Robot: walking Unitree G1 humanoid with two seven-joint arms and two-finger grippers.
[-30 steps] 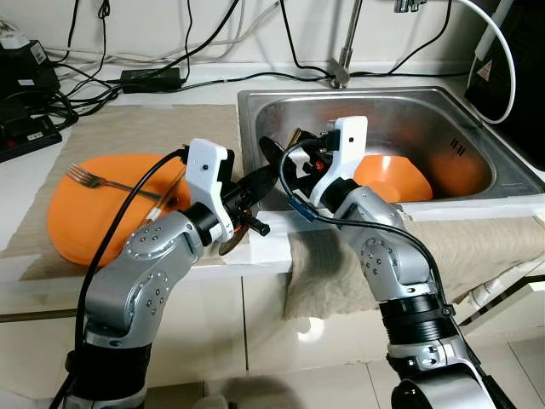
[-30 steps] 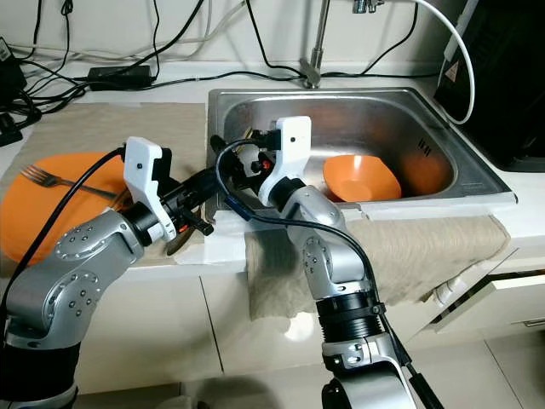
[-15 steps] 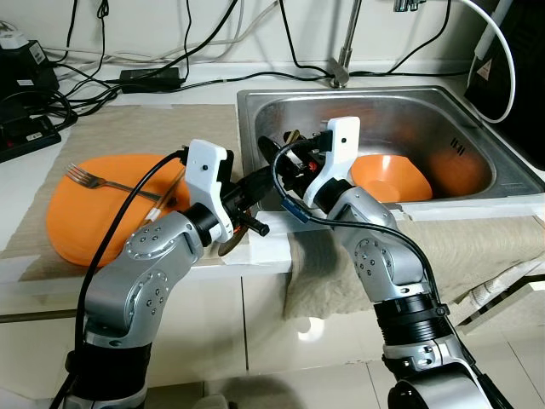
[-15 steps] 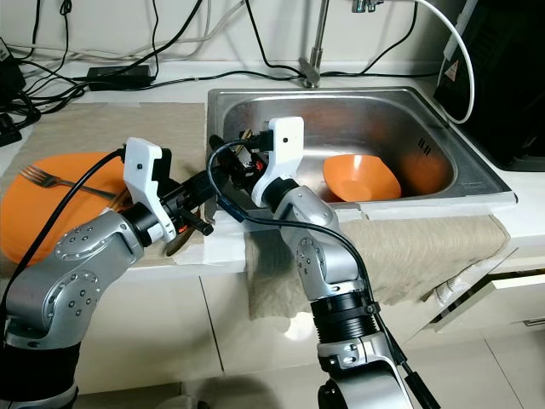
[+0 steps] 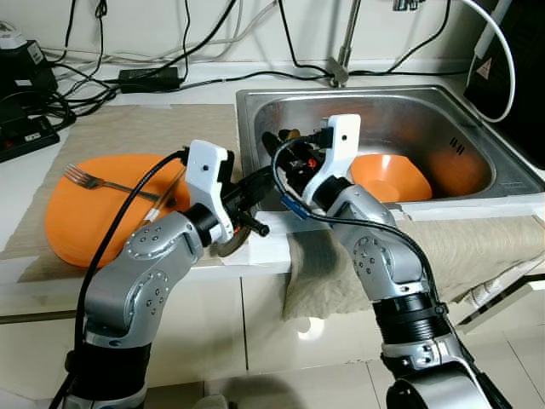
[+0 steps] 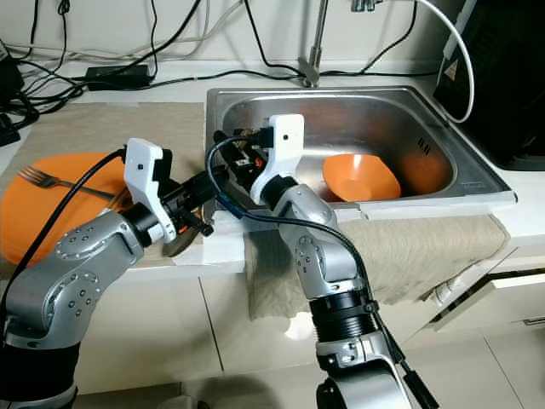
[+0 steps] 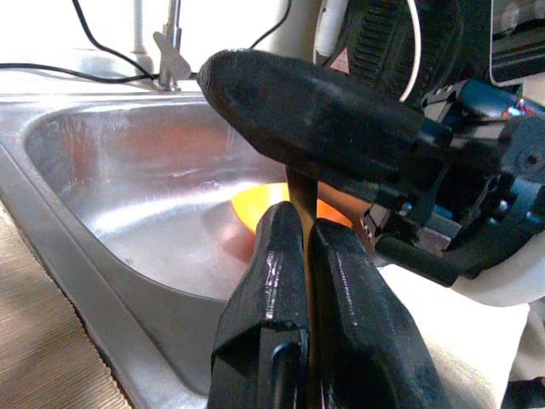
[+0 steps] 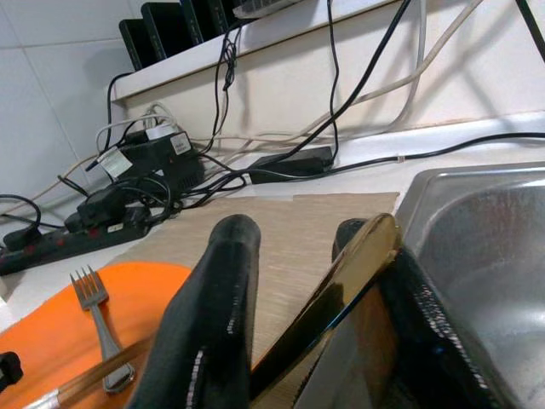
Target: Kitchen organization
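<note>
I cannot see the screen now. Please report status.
Left gripper shut on thin golden utensil; right gripper meets it at sink edge. Nothing blocking.

My two grippers crowd the sink's (image 5: pixel 255 106) near-left corner, leaving its far basin open beyond the orange bowl (image 5: pixel 387 177), while cables (image 5: pixel 153 60) clutter the counter's far left edge.

A sink (image 5: pixel 443 115) sits in the counter (image 5: pixel 204 85), with a bowl (image 5: pixel 390 177) inside it toward the front. Left of the sink a plate (image 5: pixel 85 213) lies on a mat (image 5: pixel 128 128), a fork (image 5: pixel 94 181) resting on it. Cables (image 5: pixel 102 60) and a power strip (image 5: pixel 25 136) run along the back. A towel (image 5: pixel 477 243) hangs over the counter's front edge.
</note>
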